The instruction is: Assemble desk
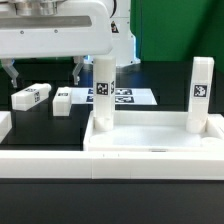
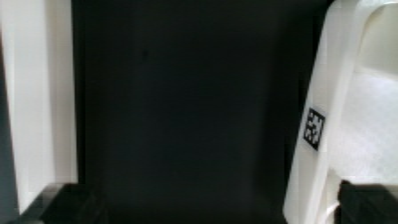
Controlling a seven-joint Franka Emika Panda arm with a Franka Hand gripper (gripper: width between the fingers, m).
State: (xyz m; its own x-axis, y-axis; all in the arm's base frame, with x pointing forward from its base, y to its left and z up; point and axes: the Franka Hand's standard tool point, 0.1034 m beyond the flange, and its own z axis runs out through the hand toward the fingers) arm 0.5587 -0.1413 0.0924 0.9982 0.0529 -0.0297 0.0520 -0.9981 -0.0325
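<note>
White desk top (image 1: 150,138), two upright legs (image 1: 104,92) (image 1: 201,92)

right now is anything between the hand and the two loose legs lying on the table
Nothing visible does. The open hand hangs by the loose legs, and only bare dark table shows under it. The desk top with its upright legs stands toward the exterior view's right, clear of that drop.

Glossy white arm (image 1: 95,15), rounded shell, spans exterior view from 10 to 1 o'clock. Under it, gripper (image 1: 46,70): wide white boxy body, thin grey seam along length, dark underside. Fingers (image 2: 50,205) black, matte, blocky, square-edged in wrist view; surface detail too dark to read.
</note>
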